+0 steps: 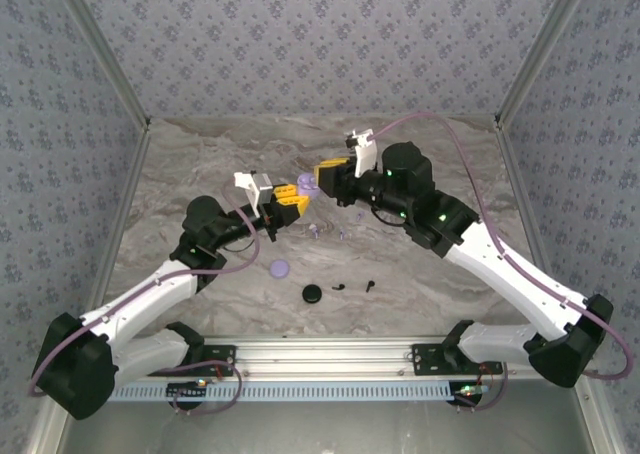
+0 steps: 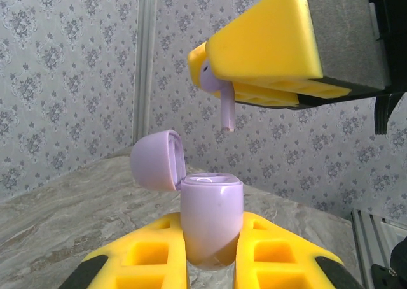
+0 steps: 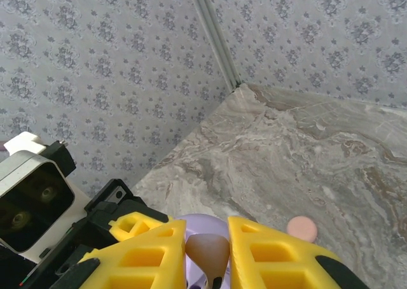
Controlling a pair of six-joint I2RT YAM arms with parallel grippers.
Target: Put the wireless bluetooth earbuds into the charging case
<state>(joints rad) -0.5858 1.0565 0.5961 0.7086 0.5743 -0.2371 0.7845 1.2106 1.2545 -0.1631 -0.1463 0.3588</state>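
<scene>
Step in hand: I judge this as the insertion itself, with one earbud brought over the open case and not yet seated.
Left gripper [image 2: 213, 230]: closed on the lilac charging case [image 2: 211, 203]. I hold its body upright between my two yellow pads, with the mouth facing up.
Case lid [image 2: 158, 159]: open, hinged back at about 10 o'clock of the case body, so the mouth is free.
Right gripper [image 3: 206, 239]: closed on the lilac earbud [image 2: 227, 112]. The head is pinched between my pads and the stem hangs down.
Where the earbud is: in the air at 12 o'clock of the case mouth, a little toward 1 o'clock, near it but clearly apart.
On the table [image 1: 200, 164]: at about 6 o'clock of the case that I hold lie a lilac round case [image 1: 279, 268], a black round case [image 1: 313, 294] and the black earbuds [image 1: 345, 286], all well apart from my hands.
Next move calls for: I think the stem must come exactly above its well. That means a small shift toward 7 o'clock, then a straight and slow descent with the case kept steady. I cannot see the wells inside, so I cannot tell which of them fits this earbud.
When to let go: in my judgement, only when the head sits down in the case.
</scene>
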